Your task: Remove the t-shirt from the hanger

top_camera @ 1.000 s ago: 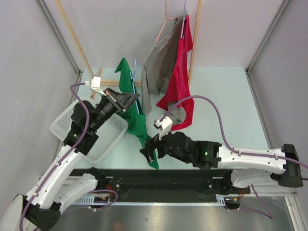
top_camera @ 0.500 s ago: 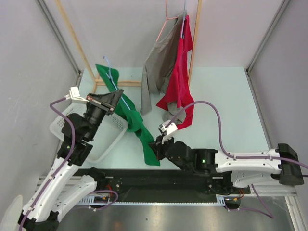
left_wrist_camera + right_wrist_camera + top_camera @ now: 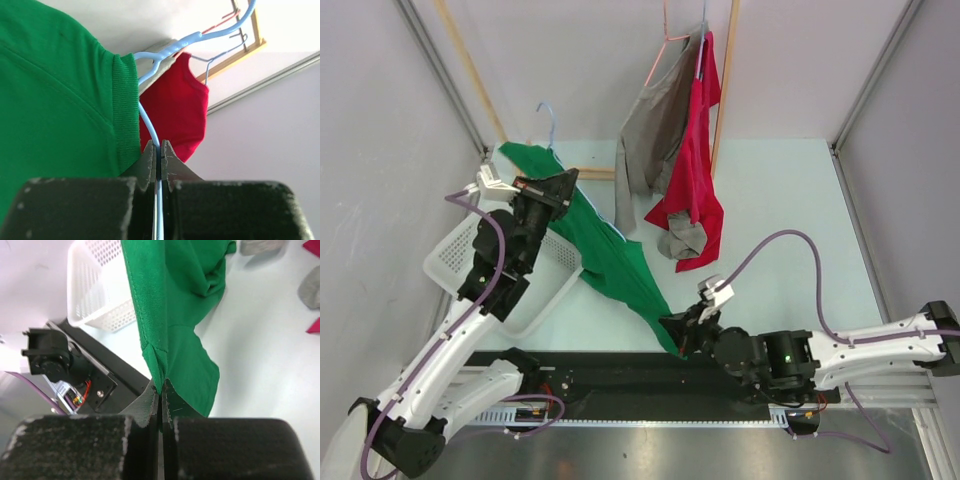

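Top external view: the green t-shirt (image 3: 610, 262) now runs as one long taut band slanting across the pale table (image 3: 790, 200), where a second ago it hung bunched in folds between the two arms. The left gripper (image 3: 563, 188) has swung the hanger (image 3: 551, 125) leftward and toward the back, so its hook now stands above the far left corner. The right gripper (image 3: 678, 335), spread wide beside the lower hem a second ago, has since clamped onto that hem and drawn back to the table's near edge.

In the left wrist view the jaws pinch tight on the hanger's thin, pale-blue wire, with the shirt's ribbed collar just beside them and the shirt still on the hanger. The cloth is a fine, matte knit with stitched seams. In the right wrist view the jaws are closed flat on a fold of the hem.

The shirt's upper part crosses a corner of the basket (image 3: 460, 262), which is white plastic with perforated walls and rounded corners. A red shirt (image 3: 695, 160) and a grey garment (image 3: 655, 120) hang limp at the back.
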Robot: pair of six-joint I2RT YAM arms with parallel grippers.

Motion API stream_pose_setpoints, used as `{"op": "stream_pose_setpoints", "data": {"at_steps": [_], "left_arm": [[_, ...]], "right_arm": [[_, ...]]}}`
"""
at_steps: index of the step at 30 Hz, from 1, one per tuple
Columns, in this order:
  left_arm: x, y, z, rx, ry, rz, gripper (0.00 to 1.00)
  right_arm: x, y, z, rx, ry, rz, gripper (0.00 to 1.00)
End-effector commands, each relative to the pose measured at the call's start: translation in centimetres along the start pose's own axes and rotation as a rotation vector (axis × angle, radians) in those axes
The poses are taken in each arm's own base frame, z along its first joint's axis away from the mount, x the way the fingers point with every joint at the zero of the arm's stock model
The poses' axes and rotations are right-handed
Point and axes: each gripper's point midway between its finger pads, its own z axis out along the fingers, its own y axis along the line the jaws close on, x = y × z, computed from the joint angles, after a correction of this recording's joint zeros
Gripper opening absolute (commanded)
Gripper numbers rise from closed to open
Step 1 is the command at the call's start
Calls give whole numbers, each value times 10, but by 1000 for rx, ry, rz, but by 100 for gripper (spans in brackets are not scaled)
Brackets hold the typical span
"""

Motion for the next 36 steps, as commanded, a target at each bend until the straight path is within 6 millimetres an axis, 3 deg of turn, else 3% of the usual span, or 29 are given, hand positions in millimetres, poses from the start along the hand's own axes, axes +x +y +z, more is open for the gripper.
{"op": "stream_pose_setpoints", "data": {"at_steps": [1,3,7,12,14,15,23,26,27,29,36], "left_arm": [[-31,-31,1,81,-96,54,0],[-22,-29,-1,88,-58,1,0],[-11,-50,-4,178,13,-74,0],[8,-73,3,242,139,-139,0],[14,-81,0,272,185,-194,0],[18,-80,-1,274,203,-215,0],[24,-113,-22,396,330,-341,1],[32,-113,-27,394,377,-349,0],[35,-110,-28,386,392,-344,0],[41,-100,-33,359,405,-335,0],[56,-74,-41,290,408,-274,1]], "right_arm": [[-4,-32,-13,112,-40,57,0],[-2,-46,-18,143,-50,79,0],[0,-53,-17,140,-36,124,0],[4,-63,0,195,32,131,0],[-5,-58,7,202,56,148,0],[-3,-70,15,253,76,138,0],[-27,-83,42,289,119,212,1],[-33,-78,49,261,157,212,58],[-34,-78,48,269,168,213,85],[-34,-78,42,294,203,186,90],[-87,-19,8,145,151,89,91]]}}
